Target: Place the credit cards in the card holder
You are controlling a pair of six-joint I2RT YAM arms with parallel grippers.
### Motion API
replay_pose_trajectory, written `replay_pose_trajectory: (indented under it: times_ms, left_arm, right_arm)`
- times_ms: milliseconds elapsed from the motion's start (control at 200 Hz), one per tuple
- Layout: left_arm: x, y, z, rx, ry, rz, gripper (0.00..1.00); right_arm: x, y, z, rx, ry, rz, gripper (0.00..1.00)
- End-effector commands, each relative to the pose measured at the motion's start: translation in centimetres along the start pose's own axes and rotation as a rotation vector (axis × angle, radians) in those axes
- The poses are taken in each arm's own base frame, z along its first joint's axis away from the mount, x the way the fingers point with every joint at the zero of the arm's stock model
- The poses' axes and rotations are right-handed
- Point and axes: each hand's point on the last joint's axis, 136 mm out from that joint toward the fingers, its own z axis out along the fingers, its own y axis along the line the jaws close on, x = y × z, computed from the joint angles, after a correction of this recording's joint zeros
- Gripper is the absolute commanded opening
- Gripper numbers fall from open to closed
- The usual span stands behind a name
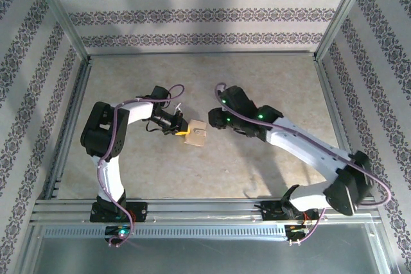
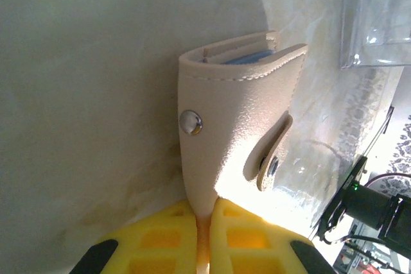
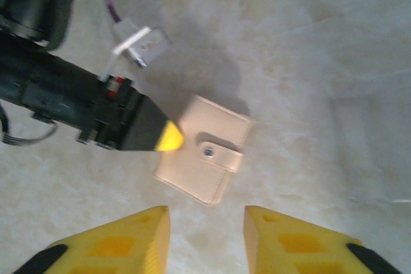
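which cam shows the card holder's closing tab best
The left wrist view: the card holder is close up, its tab and snap studs sharp, pinched in the left gripper. The right wrist view shows the whole holder from above, tab smaller. The top external view shows it tiny, tab not discernible.

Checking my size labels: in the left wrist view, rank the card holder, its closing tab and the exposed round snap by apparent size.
1. card holder
2. closing tab
3. exposed snap
No ties.

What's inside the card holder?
The card holder shows a bluish sleeve edge at its open end. The folded tan cover hides everything deeper.
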Motion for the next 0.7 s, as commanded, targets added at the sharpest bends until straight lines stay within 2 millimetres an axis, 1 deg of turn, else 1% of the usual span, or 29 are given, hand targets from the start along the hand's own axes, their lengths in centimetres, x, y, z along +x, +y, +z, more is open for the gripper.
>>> replay_pose_trajectory:
  times_ms: [0,90,240,305,340,410,525,595,694]
  left_arm:
    - [-0.4,-2.0,-0.7,0.045,-0.055,0.020,0.09]
    - [-0.5,-2.7,-1.1,0.072,-0.083,0.019,0.09]
    - [-0.3,-2.9,-1.4,0.087,-0.124,0.001,0.11]
    - [-0.1,-2.5,-1.2,0.088,-0.122,-0.021,0.16]
    - [0.0,-2.3,-1.0,0.086,-0.119,-0.030,0.19]
    - [0.1,-1.8,-0.8,0.073,-0.113,-0.037,0.23]
    - [0.1,-1.4,-0.8,0.042,-0.112,-0.029,0.29]
    - [0.3,-1.3,-1.0,0.033,-0.116,-0.028,0.36]
    - [0.2,-1.4,-1.7,0.015,-0.139,-0.005,0.45]
  right_arm:
    - [2.3,-4.1,-0.7,0.136,-0.003,-0.007,0.42]
    - [3.1,-5.5,-1.9,0.155,-0.035,0.004,0.48]
    - [4.4,-7.8,-3.4,0.191,-0.076,0.008,0.60]
    - [5.0,-8.6,-3.8,0.198,-0.094,0.020,0.65]
    - [5.2,-9.0,-4.0,0.198,-0.105,0.027,0.71]
    - [5.6,-9.6,-4.4,0.192,-0.122,0.045,0.77]
    - [6.0,-10.0,-4.9,0.186,-0.138,0.057,0.81]
    - [6.0,-10.1,-5.2,0.184,-0.150,0.063,0.83]
    - [6.0,-10.3,-5.5,0.186,-0.156,0.065,0.83]
